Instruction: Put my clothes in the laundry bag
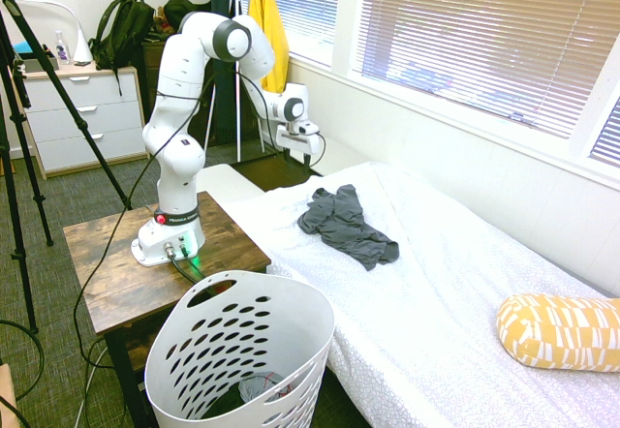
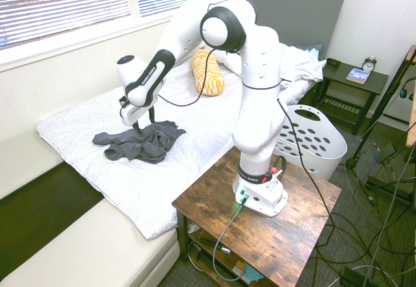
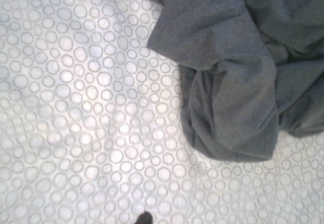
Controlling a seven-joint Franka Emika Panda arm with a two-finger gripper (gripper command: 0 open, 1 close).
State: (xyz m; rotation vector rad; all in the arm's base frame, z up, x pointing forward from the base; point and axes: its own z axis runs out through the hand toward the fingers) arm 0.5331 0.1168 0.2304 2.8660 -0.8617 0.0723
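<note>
On the bed (image 2: pixel 195 137), the shirt (image 2: pixel 140 141) lies crumpled, and the gripper (image 2: pixel 144 122) hangs empty, jaws spread, just over it, presumably to pinch its folds for the basket (image 1: pixel 242 351).

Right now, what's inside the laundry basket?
Through the white laundry basket rim, some dark and light fabric shows at the bottom. The wall hides the rest. The grey garment lies on the bed.

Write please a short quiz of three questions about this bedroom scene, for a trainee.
1. True or false: the grey garment already lies in the white laundry basket.
2. The gripper is: A) shut on the garment, B) open above the garment, C) inside the basket.
3. Fill in: the yellow patterned pillow lies on the ___.

Key: 1 false; 2 B; 3 bed.
</note>
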